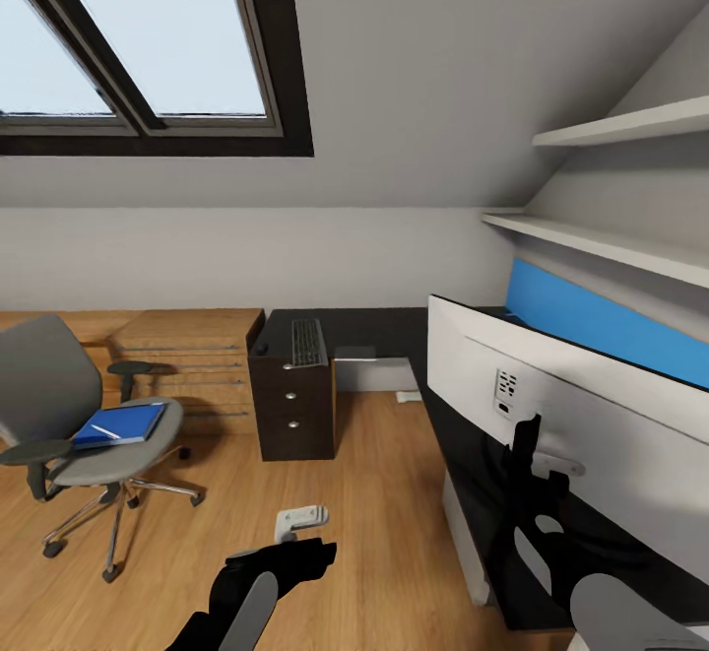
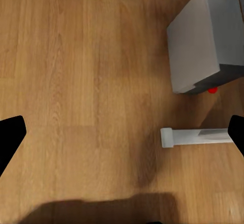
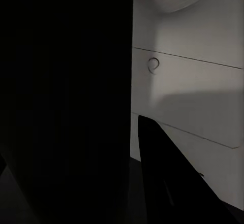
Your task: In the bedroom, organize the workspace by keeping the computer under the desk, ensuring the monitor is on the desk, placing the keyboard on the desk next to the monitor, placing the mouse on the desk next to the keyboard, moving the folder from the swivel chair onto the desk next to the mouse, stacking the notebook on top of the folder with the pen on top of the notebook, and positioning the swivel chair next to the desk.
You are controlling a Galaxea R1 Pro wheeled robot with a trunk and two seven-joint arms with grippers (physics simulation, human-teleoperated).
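Note:
The monitor (image 1: 551,385) stands on the black desk (image 1: 394,331) with its silver-white back toward me. My right gripper (image 1: 527,449) reaches up at its black stand; the stand (image 3: 66,102) fills the space between the fingers (image 3: 168,183), which close on it. The keyboard (image 1: 308,343) and the small black mouse (image 1: 261,347) lie on the desk's far wing. On the swivel chair (image 1: 59,405) lies a blue flat stack (image 1: 120,424), folder and notebook not told apart, with the white pen (image 1: 105,431) on top. My left gripper (image 2: 122,137) hangs open over the floor near the grey computer (image 2: 203,36).
A black three-drawer unit (image 1: 292,410) carries the desk's far wing, and a light wooden chest (image 1: 187,356) stands behind the chair. A white leg foot (image 2: 195,136) lies on the wooden floor. Shelves (image 1: 611,237) and a blue panel (image 1: 601,321) run along the right wall.

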